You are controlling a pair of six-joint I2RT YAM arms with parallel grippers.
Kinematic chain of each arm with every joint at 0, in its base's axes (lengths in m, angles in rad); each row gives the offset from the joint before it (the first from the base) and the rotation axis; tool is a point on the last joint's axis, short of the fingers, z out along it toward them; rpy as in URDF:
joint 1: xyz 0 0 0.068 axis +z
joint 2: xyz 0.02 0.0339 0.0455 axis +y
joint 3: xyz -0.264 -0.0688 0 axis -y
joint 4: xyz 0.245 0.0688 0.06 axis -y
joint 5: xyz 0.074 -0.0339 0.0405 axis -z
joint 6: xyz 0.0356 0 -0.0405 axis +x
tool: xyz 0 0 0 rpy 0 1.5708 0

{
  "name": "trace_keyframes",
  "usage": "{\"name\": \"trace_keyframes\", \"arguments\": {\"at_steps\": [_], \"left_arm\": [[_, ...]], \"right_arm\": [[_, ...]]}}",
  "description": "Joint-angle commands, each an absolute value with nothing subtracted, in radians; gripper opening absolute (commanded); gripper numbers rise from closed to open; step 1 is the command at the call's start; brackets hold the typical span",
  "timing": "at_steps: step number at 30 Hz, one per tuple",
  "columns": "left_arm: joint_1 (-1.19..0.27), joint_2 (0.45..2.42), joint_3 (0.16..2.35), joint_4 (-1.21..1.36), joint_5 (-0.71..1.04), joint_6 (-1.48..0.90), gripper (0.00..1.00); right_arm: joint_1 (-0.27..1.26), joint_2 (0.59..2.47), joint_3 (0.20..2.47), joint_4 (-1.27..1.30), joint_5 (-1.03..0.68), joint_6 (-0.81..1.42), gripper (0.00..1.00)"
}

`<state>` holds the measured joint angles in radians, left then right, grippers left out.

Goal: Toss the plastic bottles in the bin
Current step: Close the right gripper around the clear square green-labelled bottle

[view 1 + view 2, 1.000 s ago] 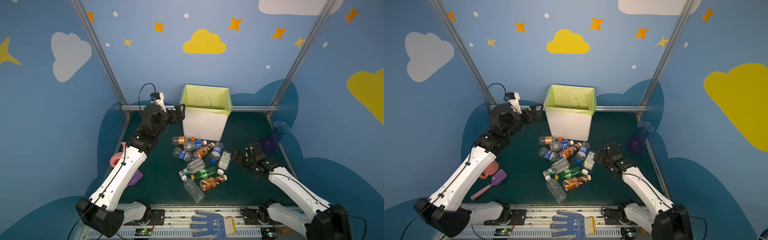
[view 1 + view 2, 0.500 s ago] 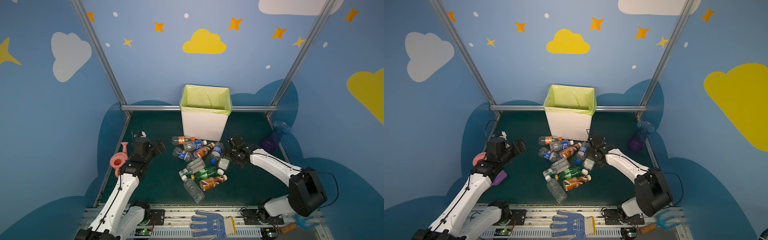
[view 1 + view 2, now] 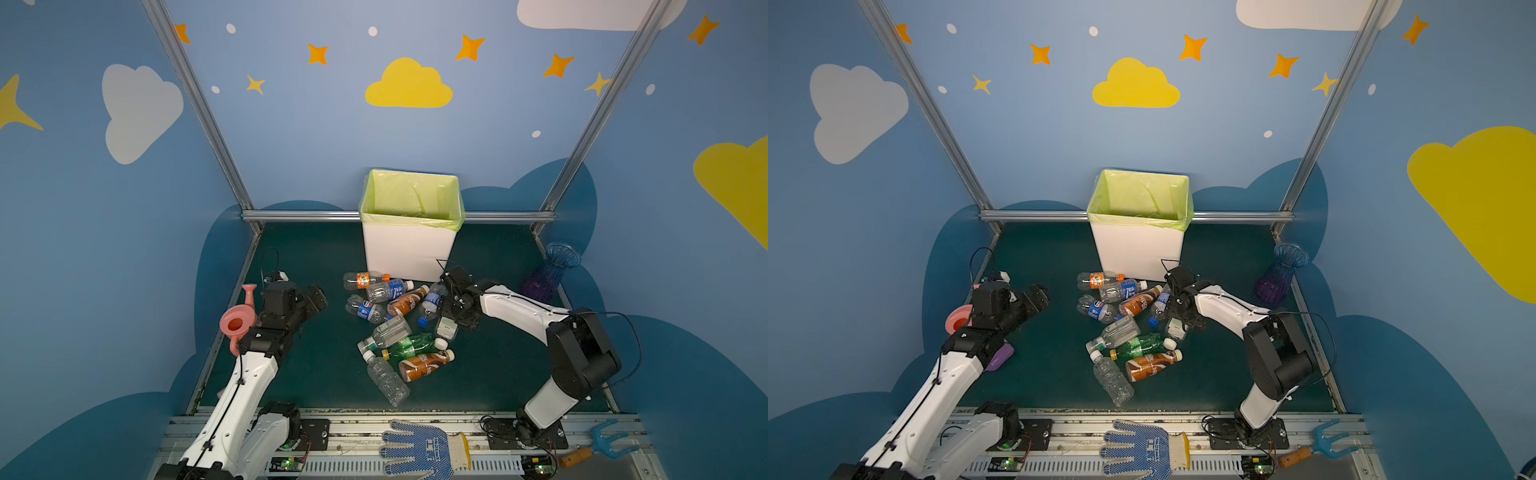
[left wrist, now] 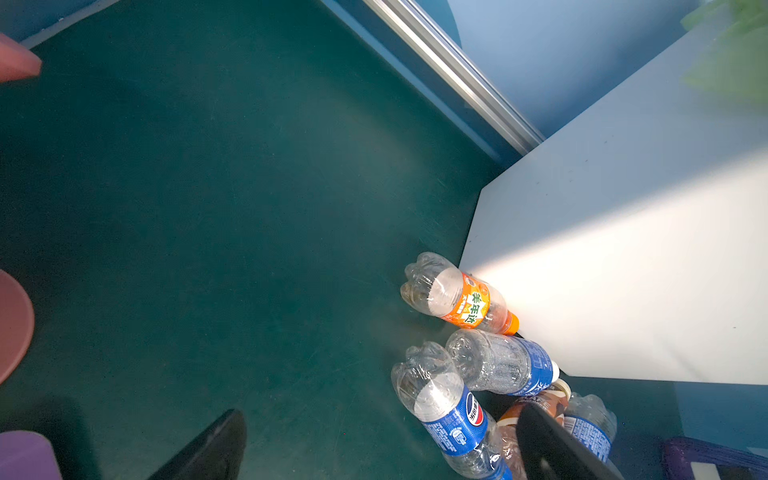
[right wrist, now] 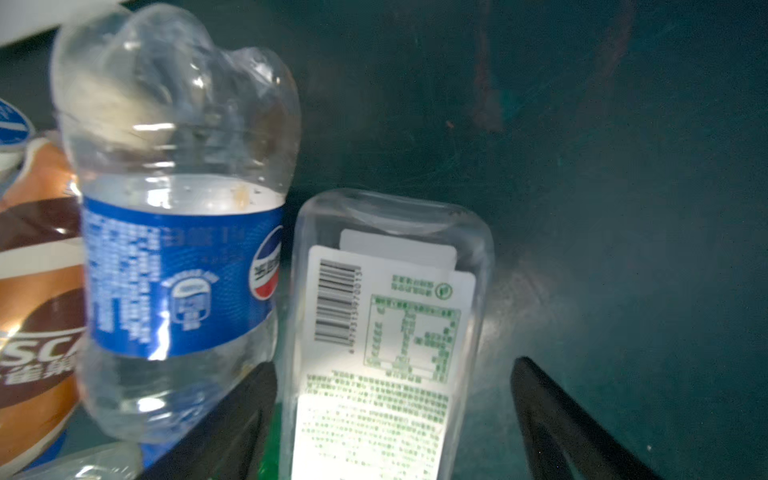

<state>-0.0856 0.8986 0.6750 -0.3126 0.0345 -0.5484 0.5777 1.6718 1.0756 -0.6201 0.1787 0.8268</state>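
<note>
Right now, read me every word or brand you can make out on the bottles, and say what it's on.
"美年达": orange-label bottle, by the bin.
"百事可乐", with the Pepsi roundel: blue-label bottle.
"SCA", the rest hidden: brown bottle.
Barcode and green print, too blurred to read: white-label bottle.

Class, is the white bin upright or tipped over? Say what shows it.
Upright. The bin stands on its base, with its open top facing up in both top views.
</note>
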Motion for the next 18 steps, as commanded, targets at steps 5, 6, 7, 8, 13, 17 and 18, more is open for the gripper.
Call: {"name": "trace_keyframes", "arguments": {"at_steps": [5, 6, 7, 8, 13, 17, 18], "left_arm": [[-0.071, 0.898, 0.669, -0.320, 0.043, -0.558, 1.00], [-0.070, 0.899, 0.668, -0.320, 0.043, -0.557, 1.00], [-0.069, 0.899, 0.667, -0.321, 0.043, -0.560, 1.00], [-0.068, 0.900, 0.667, -0.320, 0.043, -0.559, 1.00], [-0.065, 0.906, 0.660, -0.309, 0.047, -0.569, 1.00], [-0.061, 0.912, 0.653, -0.307, 0.051, -0.575, 1.00], [-0.061, 0.911, 0.652, -0.306, 0.051, -0.575, 1.00]], "right_arm": [[0.536, 1.701, 1.097, -0.706, 0.239, 0.783, 0.77], [0.528, 1.699, 1.091, -0.708, 0.240, 0.776, 0.76], [0.517, 1.692, 1.084, -0.709, 0.244, 0.768, 0.73], [0.509, 1.684, 1.079, -0.710, 0.248, 0.762, 0.72], [0.449, 1.651, 1.032, -0.683, 0.197, 0.745, 0.69], [0.434, 1.670, 1.027, -0.673, 0.168, 0.733, 0.79], [0.433, 1.682, 1.033, -0.677, 0.167, 0.732, 0.84]]}}
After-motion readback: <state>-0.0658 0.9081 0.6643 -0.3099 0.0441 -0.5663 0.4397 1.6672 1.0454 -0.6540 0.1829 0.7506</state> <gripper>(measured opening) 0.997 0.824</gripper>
